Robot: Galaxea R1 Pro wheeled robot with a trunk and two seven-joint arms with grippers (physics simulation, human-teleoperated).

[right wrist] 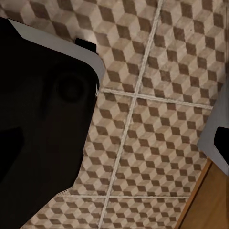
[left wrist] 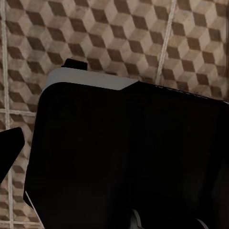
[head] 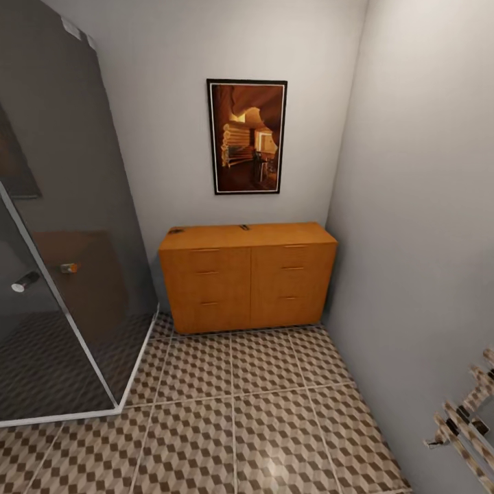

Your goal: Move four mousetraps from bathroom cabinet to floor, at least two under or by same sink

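cabinet (head: 248, 278) against the far wall, cube-patterned bathroom floor (head: 261, 418) before it.
two small dark things (head: 243, 227) on its top; can't tell either gripper's state.

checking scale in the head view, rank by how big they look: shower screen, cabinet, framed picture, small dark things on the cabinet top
1. shower screen, though it's nearest the camera
2. cabinet
3. framed picture
4. small dark things, too small to identify

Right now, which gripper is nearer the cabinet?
Cannot tell. The cabinet stands ahead at the far wall; both wrist cameras look down on floor tiles beside the robot's dark base.
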